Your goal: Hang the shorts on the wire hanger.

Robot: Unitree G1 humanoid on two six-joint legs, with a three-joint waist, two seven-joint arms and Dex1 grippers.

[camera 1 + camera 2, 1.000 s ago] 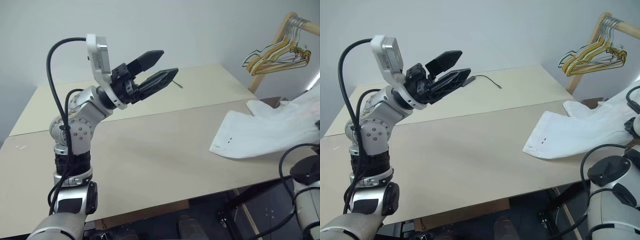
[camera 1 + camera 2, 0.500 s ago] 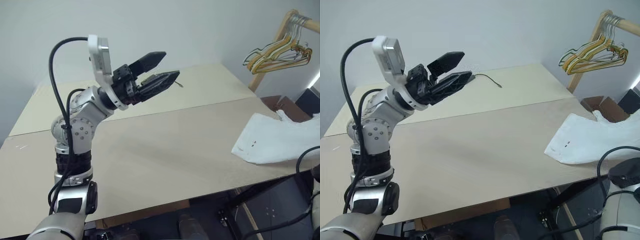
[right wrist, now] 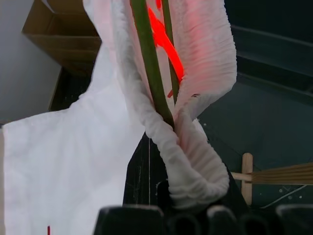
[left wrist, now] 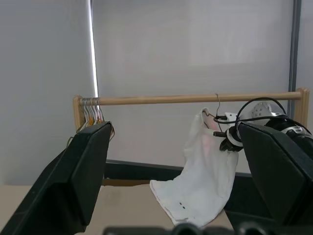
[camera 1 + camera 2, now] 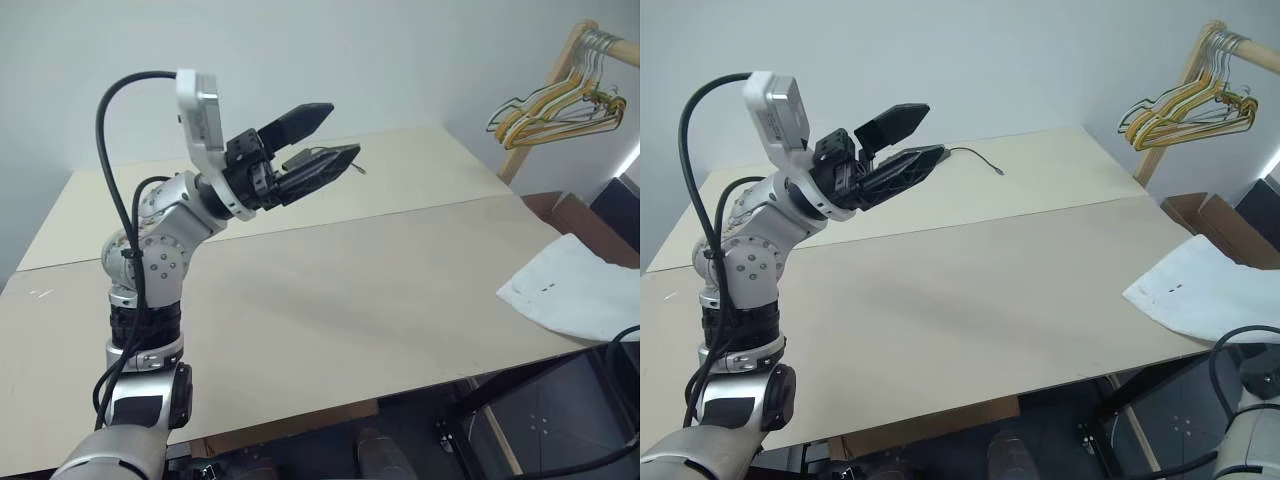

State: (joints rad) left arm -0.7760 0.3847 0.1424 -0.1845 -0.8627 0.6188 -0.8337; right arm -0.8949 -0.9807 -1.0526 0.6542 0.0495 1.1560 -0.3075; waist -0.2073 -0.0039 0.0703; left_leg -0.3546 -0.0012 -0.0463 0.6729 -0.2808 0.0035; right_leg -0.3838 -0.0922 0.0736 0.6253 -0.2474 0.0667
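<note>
White cotton shorts [image 5: 1205,290] lie draped over the table's [image 5: 970,290] right edge at the right of the head view, their gathered waistband threaded by the wire hanger [image 3: 149,58] and pinched in our right gripper [image 4: 230,139], which is shut on it. Our left gripper [image 5: 320,140] hangs wide open and empty at upper left. We judge the fabric light, limp and apt to slide off thin wire, so the elastic waistband gives the firmest hold.
</note>
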